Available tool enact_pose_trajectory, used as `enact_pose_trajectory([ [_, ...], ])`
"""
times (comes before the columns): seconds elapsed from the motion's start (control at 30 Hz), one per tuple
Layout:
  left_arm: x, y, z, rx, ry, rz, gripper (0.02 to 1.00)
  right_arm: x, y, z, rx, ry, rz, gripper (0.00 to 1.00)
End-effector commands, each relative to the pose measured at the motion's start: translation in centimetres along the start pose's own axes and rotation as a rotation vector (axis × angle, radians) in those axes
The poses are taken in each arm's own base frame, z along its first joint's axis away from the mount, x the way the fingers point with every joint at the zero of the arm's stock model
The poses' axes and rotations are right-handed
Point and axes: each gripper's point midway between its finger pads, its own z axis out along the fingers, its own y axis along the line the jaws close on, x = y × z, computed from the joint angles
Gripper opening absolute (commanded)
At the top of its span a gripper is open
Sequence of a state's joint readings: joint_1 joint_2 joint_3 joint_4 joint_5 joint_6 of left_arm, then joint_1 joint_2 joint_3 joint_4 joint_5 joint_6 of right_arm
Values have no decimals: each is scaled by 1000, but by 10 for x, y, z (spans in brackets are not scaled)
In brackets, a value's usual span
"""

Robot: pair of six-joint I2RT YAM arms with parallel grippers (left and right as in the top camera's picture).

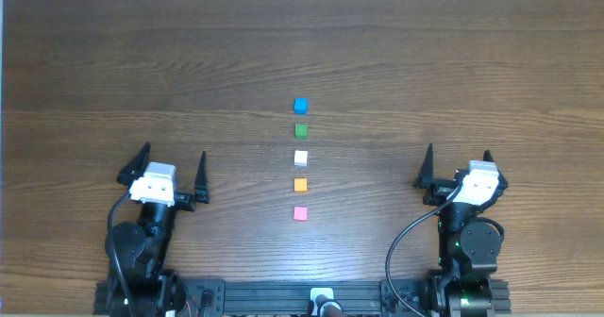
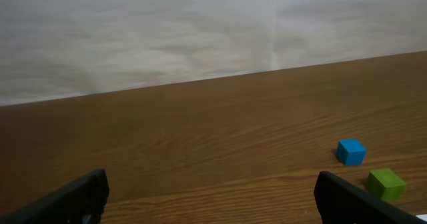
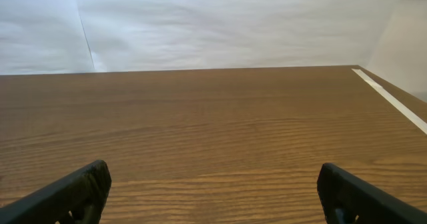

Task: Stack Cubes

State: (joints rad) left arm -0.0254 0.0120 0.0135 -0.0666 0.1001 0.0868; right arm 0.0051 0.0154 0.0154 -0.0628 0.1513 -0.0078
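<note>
Five small cubes lie in a line down the middle of the wooden table: blue (image 1: 300, 105) farthest from the arms, then green (image 1: 301, 130), white (image 1: 301, 158), orange (image 1: 301, 185) and pink (image 1: 300, 213) nearest. My left gripper (image 1: 173, 161) sits open at the near left, well to the left of the row. My right gripper (image 1: 458, 158) sits open at the near right, equally far from the cubes. The left wrist view shows the blue cube (image 2: 351, 151) and green cube (image 2: 386, 184) off to one side of its own fingers (image 2: 73, 199). Neither gripper holds anything.
The wooden table top (image 1: 142, 62) stretches bare behind and beside the row. A pale wall (image 3: 220, 24) stands beyond the table's far edge. A light strip (image 3: 393, 101) runs along the table's right side.
</note>
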Motion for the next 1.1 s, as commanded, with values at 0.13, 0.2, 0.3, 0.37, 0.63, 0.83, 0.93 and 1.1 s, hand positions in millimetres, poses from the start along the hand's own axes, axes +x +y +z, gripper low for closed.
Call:
enact_pose_trajectory([
  [0.13, 12, 11, 2, -66, 44, -52, 1000, 2, 1, 0, -5, -4, -4, 991],
  [0.2, 9, 11, 2, -67, 33, -52, 1000, 2, 1, 0, -5, -3, -4, 991],
  [0.3, 8, 11, 2, -67, 26, -51, 1000, 2, 1, 0, -5, -3, -4, 993],
  [0.37, 8, 11, 2, -67, 26, -51, 1000, 2, 1, 0, -5, -3, -4, 993],
  [0.63, 8, 11, 2, -67, 26, -51, 1000, 2, 1, 0, -5, -3, -4, 991],
  [0.83, 6, 11, 2, -67, 19, -51, 1000, 2, 1, 0, -5, -3, -5, 991],
  [0.93, 5, 11, 2, -66, 17, -53, 1000, 2, 1, 0, -5, -3, -4, 993],
  [1.1, 3, 11, 2, -65, 6, -106, 1000, 2, 1, 0, -5, -3, -4, 993],
])
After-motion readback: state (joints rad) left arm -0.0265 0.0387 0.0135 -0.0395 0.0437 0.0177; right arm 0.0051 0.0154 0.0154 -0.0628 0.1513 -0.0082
